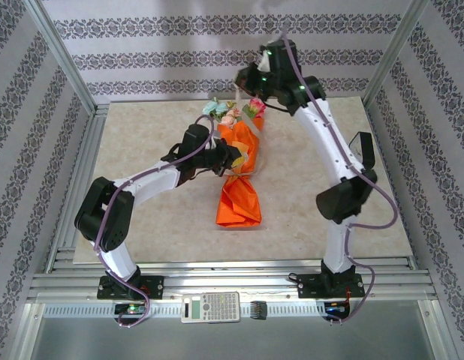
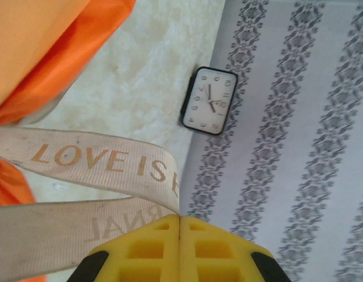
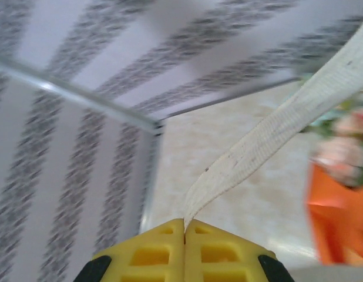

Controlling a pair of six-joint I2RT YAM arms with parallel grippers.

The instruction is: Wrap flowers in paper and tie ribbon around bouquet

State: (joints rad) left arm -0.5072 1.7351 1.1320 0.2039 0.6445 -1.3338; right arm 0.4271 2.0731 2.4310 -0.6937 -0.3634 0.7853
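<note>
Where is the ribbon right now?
In the left wrist view the ribbon runs from the shut left gripper beside the paper; in the right wrist view, from the shut right gripper toward the flowers.

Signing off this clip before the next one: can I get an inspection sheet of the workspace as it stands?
Surface: beige stone-look table.
Job's things: bouquet lying mid-table, flowers at its far end; ribbon printed LOVE IS, pinched at both grippers.
Clutter: calculator and small black item on the front rail; clock by the wall.
Grippers: left gripper shut on ribbon; right gripper shut on ribbon.
Cables: purple cables along both arms.
Surroundings: patterned walls, aluminium frame.
</note>
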